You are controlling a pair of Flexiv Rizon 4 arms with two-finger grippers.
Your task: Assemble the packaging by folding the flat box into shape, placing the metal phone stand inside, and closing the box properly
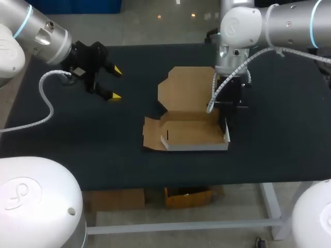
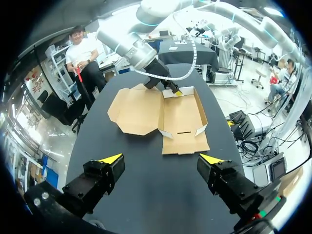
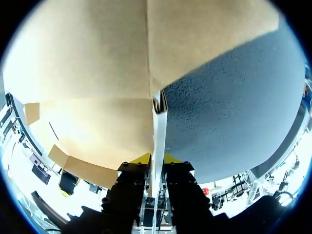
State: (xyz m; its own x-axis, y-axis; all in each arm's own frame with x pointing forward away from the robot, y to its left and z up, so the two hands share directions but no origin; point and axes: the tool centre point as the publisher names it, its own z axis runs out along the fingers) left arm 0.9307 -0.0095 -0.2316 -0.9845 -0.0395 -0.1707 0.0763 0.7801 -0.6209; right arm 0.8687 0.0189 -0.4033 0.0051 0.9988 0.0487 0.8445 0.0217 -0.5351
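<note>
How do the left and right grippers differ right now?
The left gripper is open and empty; the right gripper is shut on a side wall of the box. The left gripper hangs apart from the box, the right gripper at its edge. Both have yellow tips.

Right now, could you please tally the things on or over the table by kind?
cardboard box: 1
robot arms: 2, the left arm and the right arm
Total: 3
</note>
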